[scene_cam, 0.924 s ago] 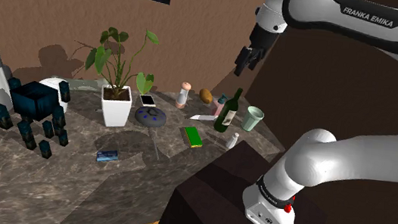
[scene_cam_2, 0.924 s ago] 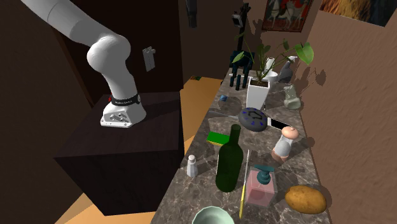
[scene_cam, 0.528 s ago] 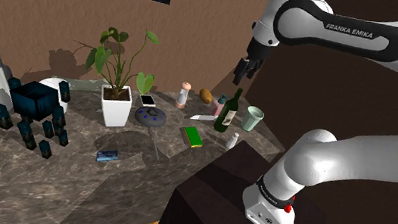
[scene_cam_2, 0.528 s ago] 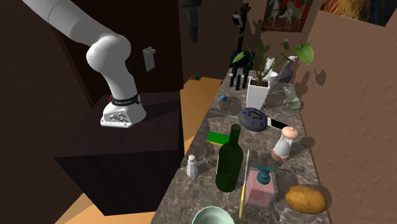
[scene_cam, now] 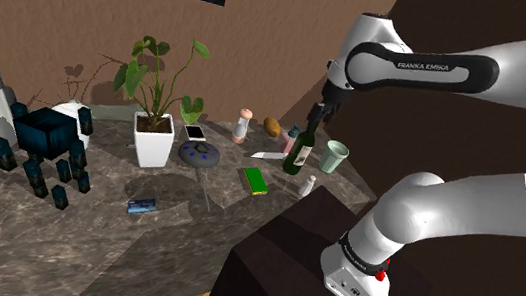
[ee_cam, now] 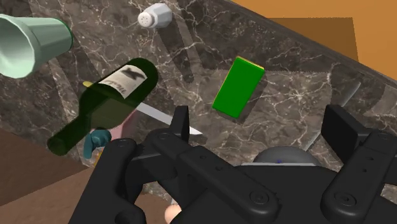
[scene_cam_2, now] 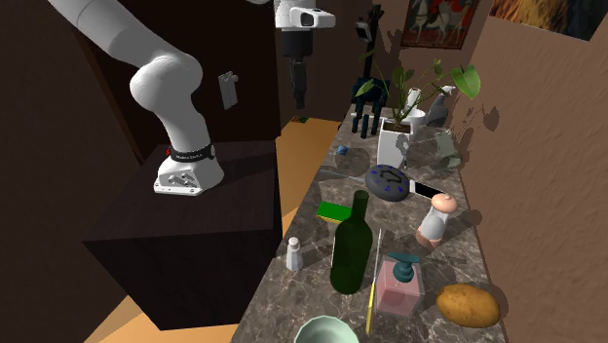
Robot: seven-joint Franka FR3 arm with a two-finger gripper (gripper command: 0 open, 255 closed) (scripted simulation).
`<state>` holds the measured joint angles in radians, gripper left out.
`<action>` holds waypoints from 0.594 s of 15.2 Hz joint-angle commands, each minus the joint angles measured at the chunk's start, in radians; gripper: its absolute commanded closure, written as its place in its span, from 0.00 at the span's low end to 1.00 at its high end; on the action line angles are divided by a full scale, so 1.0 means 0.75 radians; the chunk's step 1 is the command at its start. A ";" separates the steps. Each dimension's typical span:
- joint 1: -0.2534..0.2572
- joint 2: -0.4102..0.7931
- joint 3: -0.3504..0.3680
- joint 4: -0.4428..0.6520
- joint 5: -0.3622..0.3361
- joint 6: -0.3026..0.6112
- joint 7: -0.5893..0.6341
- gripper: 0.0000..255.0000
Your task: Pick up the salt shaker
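1. Wrist view: the gripper (ee_cam: 259, 121) is released. Its black fingers (ee_cam: 181, 122) stand wide apart, with nothing between them but bare marbled counter (ee_cam: 299, 95) and part of a grey disc (ee_cam: 280, 154).
2. Just past the fingers lie a green block (ee_cam: 238, 86) and a green bottle (ee_cam: 105, 102). The white salt shaker (ee_cam: 154, 16) sits beyond the bottle's base, well apart from both fingers and near the counter's edge. A pale green cup (ee_cam: 28, 43) is on the bottle's other side.
3. In the shoulder view, the dark stand (scene_cam: 274, 264) comes nearest. The salt shaker (scene_cam: 308, 185) stands upright on the counter (scene_cam: 91, 235), close to the edge facing the stand. It lies between that edge and the green bottle (scene_cam: 300, 148).
4. The gripper (scene_cam: 317, 113) hangs in the air above the bottle's neck, well clear of the shaker. The pale green cup (scene_cam: 333, 156) stands just beside the bottle, toward the counter's end.
5. In the second exterior view, the salt shaker (scene_cam_2: 293, 254) stands by the counter's stand-side edge, just beside the green bottle (scene_cam_2: 351, 244). The green block (scene_cam_2: 334, 210) lies farther along the same edge, and the gripper (scene_cam_2: 299, 93) hovers high over that side.
6. Toward the wall-side edge are a pink soap dispenser (scene_cam_2: 399, 283) and a potato (scene_cam_2: 468, 304).
7. Farther along the counter come the grey disc (scene_cam_2: 390, 181) and then a potted plant (scene_cam_2: 395, 144) in a white pot.
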<state>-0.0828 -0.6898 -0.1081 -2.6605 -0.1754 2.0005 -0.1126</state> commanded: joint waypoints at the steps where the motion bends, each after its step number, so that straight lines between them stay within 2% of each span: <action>1: -0.026 0.049 -0.044 -0.046 -0.030 0.093 -0.032 0.00; 9: -0.119 0.338 -0.204 -0.141 -0.130 0.453 -0.142 0.00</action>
<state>-0.1642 -0.4656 -0.2471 -2.7559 -0.2639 2.3006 -0.2103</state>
